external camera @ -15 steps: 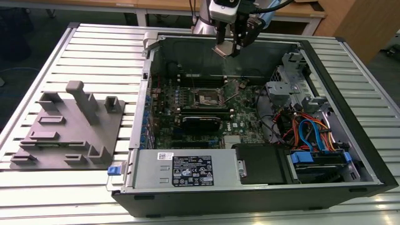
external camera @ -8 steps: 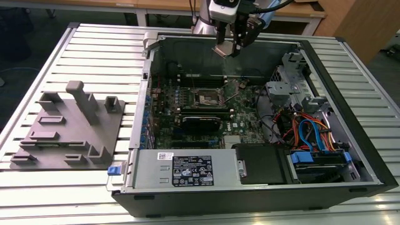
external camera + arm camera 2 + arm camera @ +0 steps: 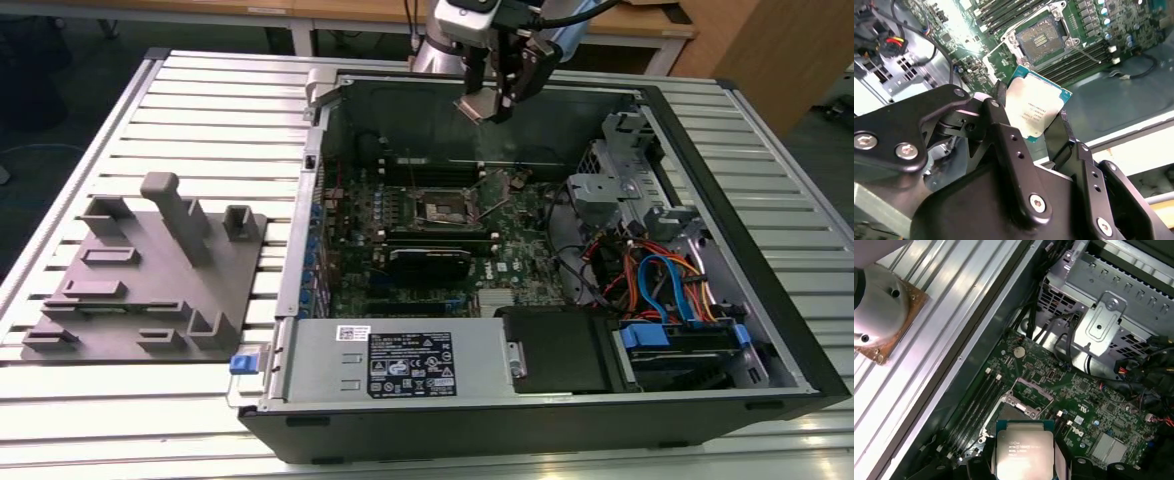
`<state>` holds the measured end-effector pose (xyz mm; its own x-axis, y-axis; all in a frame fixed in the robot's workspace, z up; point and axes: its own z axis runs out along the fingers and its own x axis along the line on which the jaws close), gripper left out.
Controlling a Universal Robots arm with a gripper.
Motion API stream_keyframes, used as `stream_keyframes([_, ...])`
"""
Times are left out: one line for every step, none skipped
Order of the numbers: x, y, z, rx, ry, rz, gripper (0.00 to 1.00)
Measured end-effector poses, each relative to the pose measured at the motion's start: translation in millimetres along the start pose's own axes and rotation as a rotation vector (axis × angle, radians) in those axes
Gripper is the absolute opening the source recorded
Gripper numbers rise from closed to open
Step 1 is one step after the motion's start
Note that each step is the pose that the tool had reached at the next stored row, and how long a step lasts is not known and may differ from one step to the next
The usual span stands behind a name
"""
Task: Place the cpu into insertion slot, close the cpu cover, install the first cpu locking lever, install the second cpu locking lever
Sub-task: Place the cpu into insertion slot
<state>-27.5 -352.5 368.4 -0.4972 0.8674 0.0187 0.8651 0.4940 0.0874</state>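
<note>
My gripper (image 3: 497, 100) hangs high over the back of the open computer case, shut on the cpu (image 3: 481, 106), a flat silver-topped square chip. In both wrist views the cpu (image 3: 1036, 112) (image 3: 1025, 450) sits clamped by its edges between the black fingers (image 3: 999, 100). The insertion slot (image 3: 445, 208) (image 3: 1044, 40) lies well below on the green motherboard (image 3: 514, 255), its dark middle uncovered. The cpu cover (image 3: 1030, 390), a thin metal frame, stands raised at the socket's edge in the first wrist view.
The black case wall (image 3: 747, 200) surrounds the board. A drive cage (image 3: 607, 185) and coloured cables (image 3: 661, 280) fill the exterior view's right, and a power supply (image 3: 394, 360) sits at the front. A grey fixture block (image 3: 147, 270) rests on the slatted table (image 3: 214, 110).
</note>
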Motion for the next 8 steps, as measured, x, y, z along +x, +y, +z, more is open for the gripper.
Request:
stream_keyframes([0.0,0.0,0.0,-0.0001,-0.0005,0.006,0.54])
stream_keyframes([0.0,0.0,0.0,-0.0002,-0.0007,0.008,0.54])
stream_keyframes([0.0,0.0,0.0,-0.0001,-0.0008,0.008,0.54])
stream_keyframes([0.0,0.0,0.0,-0.0002,-0.0008,0.009,0.54])
stream_keyframes([0.0,0.0,0.0,-0.0002,-0.0008,0.009,0.54])
stream_keyframes([0.0,0.0,0.0,-0.0002,-0.0008,0.009,0.54])
stream_keyframes([0.0,0.0,0.0,-0.0002,-0.0008,0.009,0.54])
stream_keyframes([0.0,0.0,0.0,-0.0002,-0.0008,0.009,0.54])
